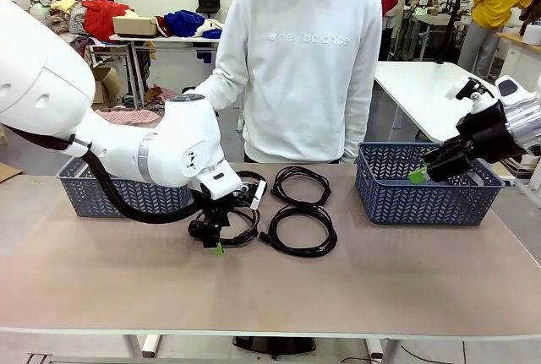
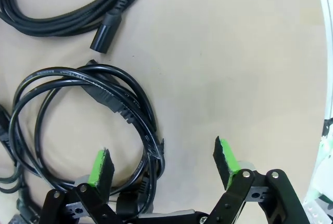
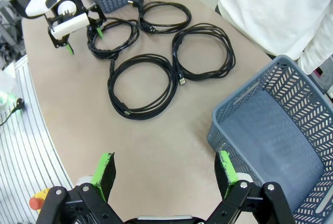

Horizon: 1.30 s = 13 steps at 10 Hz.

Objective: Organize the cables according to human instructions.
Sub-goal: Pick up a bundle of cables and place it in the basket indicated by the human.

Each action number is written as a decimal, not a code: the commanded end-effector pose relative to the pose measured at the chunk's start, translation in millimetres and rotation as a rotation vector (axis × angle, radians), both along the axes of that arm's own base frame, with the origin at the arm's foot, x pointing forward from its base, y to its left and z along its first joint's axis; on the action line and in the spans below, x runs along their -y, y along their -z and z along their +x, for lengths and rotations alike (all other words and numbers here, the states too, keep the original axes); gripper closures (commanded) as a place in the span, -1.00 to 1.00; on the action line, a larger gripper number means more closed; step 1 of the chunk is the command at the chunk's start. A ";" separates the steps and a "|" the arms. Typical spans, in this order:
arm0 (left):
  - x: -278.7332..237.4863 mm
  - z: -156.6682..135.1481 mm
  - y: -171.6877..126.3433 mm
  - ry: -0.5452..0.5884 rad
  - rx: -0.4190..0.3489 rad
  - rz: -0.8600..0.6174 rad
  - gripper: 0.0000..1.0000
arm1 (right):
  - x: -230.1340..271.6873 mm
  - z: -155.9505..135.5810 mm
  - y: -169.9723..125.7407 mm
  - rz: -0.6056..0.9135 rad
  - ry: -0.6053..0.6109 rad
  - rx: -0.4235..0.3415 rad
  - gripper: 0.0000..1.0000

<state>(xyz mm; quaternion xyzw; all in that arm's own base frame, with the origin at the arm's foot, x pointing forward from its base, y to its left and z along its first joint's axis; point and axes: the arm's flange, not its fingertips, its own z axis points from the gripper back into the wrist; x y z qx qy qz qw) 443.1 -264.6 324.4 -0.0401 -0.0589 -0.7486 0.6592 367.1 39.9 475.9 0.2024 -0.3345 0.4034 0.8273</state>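
Left gripper (image 2: 163,161): wide open, low over a cable (image 2: 117,104) (edge between the pads (image 2: 100,167)), ready to pinch.
Right gripper (image 3: 164,169): wide open, basket (image 3: 244,96) at 2 o'clock, ready to help.

Bare bench (image 2: 250,68) lies ahead of the left end effector (image 2: 162,161); a coiled cable (image 2: 117,107) crowds one finger's side.

The person's white sweatshirt (image 1: 306,85) reads "new balance".
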 end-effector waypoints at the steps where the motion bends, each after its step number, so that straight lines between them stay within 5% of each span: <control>1: 4.0 5.6 6.3 -0.026 0.008 0.013 -1.00 | 2.0 4.2 1.3 0.020 -0.024 0.020 -1.00; 6: 6.0 9.8 13.9 -0.014 -0.003 0.032 -1.00 | 2.0 4.2 1.3 0.020 -0.024 0.020 -1.00; 7: 6.2 10.7 14.0 -0.015 -0.006 0.042 -0.62 | 2.0 4.2 1.3 0.020 -0.024 0.020 -1.00; 8: 6.5 11.6 14.3 -0.017 -0.011 0.046 -0.62 | 2.0 4.2 1.3 0.020 -0.024 0.020 -1.00; 9: 6.7 12.3 14.7 -0.021 -0.014 0.047 -0.24 | 2.0 4.2 1.3 0.020 -0.024 0.020 -1.00; 10: 6.6 12.5 14.9 -0.022 -0.016 0.047 -0.58 | 2.0 4.2 1.3 0.020 -0.024 0.020 -1.00; 11: 6.1 13.1 15.1 -0.022 -0.017 0.047 0.14 | 2.0 4.2 1.3 0.020 -0.024 0.020 -1.00; 12: 5.8 12.8 14.4 -0.022 -0.017 0.048 -0.20 | 2.0 4.2 1.3 0.020 -0.024 0.020 -1.00; 13: 5.3 12.9 14.4 -0.021 -0.020 0.050 0.52 | 2.0 4.2 1.3 0.020 -0.024 0.020 -1.00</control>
